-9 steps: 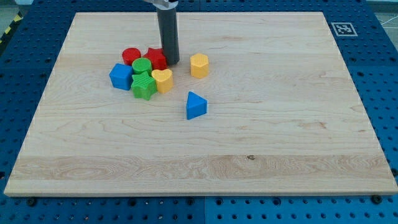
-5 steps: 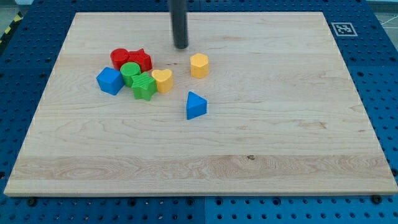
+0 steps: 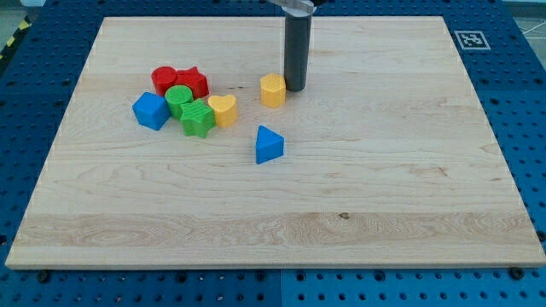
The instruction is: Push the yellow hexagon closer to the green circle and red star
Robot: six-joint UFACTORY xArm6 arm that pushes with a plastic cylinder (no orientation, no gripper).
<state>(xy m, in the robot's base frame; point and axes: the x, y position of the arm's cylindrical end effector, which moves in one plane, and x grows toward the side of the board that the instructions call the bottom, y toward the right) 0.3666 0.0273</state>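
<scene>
The yellow hexagon [image 3: 272, 89] sits on the wooden board, right of a cluster of blocks. The green circle [image 3: 178, 98] and the red star [image 3: 193, 83] lie in that cluster at the view's left. My tip [image 3: 295, 87] stands just to the right of the yellow hexagon, touching or nearly touching its right side. The rod rises from there to the view's top.
The cluster also holds a red round block [image 3: 163, 79], a blue cube [image 3: 150, 111], a green star-like block [image 3: 198, 118] and a yellow heart [image 3: 223, 110]. A blue triangle [image 3: 268, 144] lies below the hexagon. A marker tag [image 3: 470, 39] is at the board's top right corner.
My tip pushed the cluster's red and green blocks leftward, then moved up and right, and now stands on the right side of the yellow hexagon. The hexagon has not visibly moved.
</scene>
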